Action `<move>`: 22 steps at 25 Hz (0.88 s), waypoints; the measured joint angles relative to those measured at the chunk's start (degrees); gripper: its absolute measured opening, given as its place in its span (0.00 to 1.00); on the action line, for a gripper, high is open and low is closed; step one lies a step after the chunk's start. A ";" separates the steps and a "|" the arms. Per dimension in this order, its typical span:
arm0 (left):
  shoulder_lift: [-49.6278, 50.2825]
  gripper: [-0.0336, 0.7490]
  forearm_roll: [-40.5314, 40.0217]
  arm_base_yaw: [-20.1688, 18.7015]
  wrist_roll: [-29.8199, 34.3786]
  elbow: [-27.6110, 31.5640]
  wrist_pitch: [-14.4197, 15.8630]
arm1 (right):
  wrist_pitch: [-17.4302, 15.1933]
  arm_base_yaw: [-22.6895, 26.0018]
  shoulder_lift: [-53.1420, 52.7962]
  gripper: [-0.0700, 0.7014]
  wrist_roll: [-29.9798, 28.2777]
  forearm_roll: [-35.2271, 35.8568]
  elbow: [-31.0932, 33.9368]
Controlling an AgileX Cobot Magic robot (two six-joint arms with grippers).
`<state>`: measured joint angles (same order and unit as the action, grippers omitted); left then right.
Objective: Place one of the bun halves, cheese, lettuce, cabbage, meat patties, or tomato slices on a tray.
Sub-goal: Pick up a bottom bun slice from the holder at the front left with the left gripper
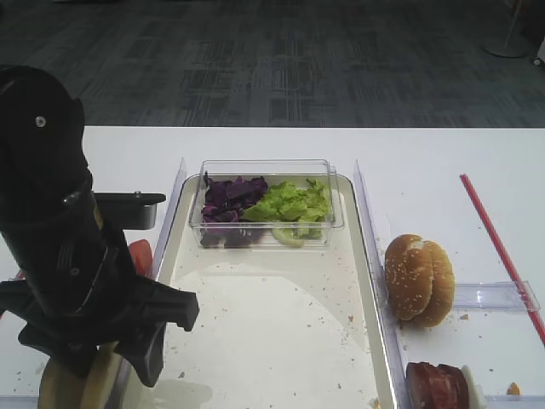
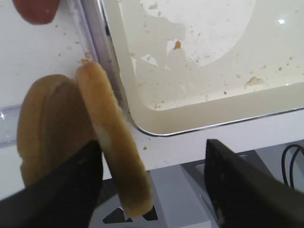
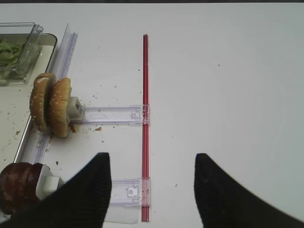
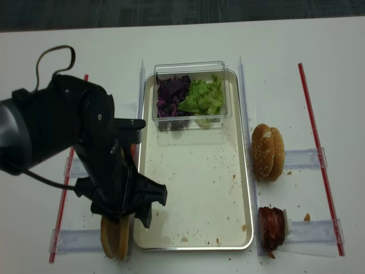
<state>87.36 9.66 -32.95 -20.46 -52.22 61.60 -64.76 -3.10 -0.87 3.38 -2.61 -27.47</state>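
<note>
Left wrist view: bun halves [image 2: 71, 142] stand on edge at lower left, just outside the tray [image 2: 190, 124] corner.
Left claw [image 2: 152, 190]: jaws apart, one finger [image 2: 71, 185] against the nearer bun half, the other clear; no clamp visible.
Right claw [image 3: 149, 190]: spread wide, empty, over bare worktop [image 3: 228, 95].
Tray contents: clear box [image 1: 266, 203] with cabbage [image 1: 228, 198] and lettuce [image 1: 294, 203] at top.

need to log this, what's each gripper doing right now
left gripper: open, jaws either side of an upright bun half, not yet clamped.
right gripper: open, holding nothing.
</note>
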 joint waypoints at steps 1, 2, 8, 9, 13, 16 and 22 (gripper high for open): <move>0.00 0.58 0.00 0.00 0.00 0.00 0.00 | 0.00 0.00 0.00 0.64 0.00 0.00 0.00; 0.00 0.57 0.00 0.00 0.00 0.00 0.00 | 0.00 0.00 0.00 0.64 0.00 0.00 0.00; 0.00 0.53 -0.48 0.00 0.00 0.00 0.00 | 0.00 0.00 0.00 0.64 0.00 0.00 0.00; 0.00 0.53 -0.61 0.00 -0.13 0.00 0.00 | 0.00 0.00 0.00 0.64 0.00 0.00 0.00; 0.00 0.52 -1.80 0.00 -0.36 0.00 0.00 | 0.00 0.00 0.00 0.64 0.00 0.00 0.00; 0.00 0.47 -2.02 0.00 -0.36 0.00 0.00 | 0.00 0.00 0.00 0.64 0.00 0.00 0.00; 0.00 0.44 -2.02 0.00 -0.36 0.00 0.00 | 0.00 0.00 0.00 0.64 0.00 0.00 0.00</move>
<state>87.36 7.64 -32.95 -20.82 -52.22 61.60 -64.76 -3.10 -0.87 3.38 -2.61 -27.47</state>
